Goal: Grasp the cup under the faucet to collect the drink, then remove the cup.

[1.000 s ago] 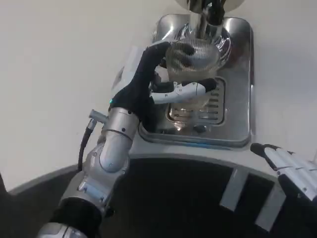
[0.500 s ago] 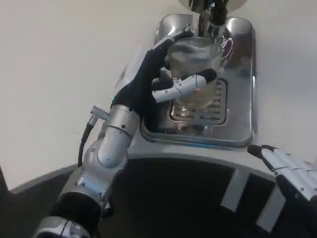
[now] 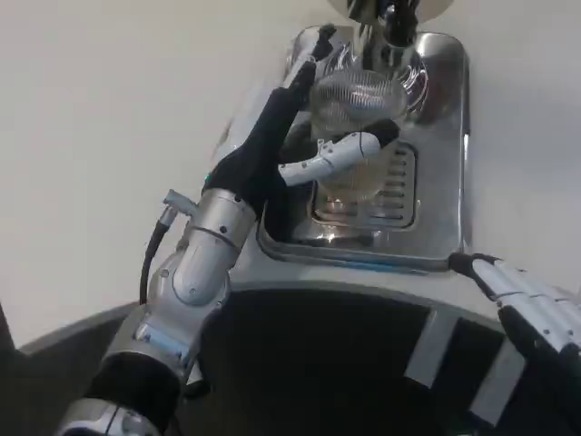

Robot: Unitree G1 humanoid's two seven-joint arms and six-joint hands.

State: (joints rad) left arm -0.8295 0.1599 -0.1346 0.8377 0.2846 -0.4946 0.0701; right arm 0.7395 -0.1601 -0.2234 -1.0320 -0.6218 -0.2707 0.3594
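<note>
The cup (image 3: 356, 118), a ribbed clear glass, sits over the steel drip tray (image 3: 445, 227) right under the faucet (image 3: 386, 18), and the left hand (image 3: 290, 150) has let go of it: dark fingers stretch out straight past its left side, one white finger lies across the near side, so the glass stands loose between them. The cup's base must be resting on the tray grate. There's a pale yellowish tint low in the glass, which looks like some drink is in already, though I can't make out any stream falling from the faucet. The right hand (image 3: 531, 304) waits at the table's near edge, well clear of the tray, fingers stretched out flat with nothing in them. So by my reckoning the grasp is released and the cup is placed for collecting; what's left is finishing the fill, if it isn't finished, and then grasping the cup again and drawing it out from under the faucet without tipping it.
</note>
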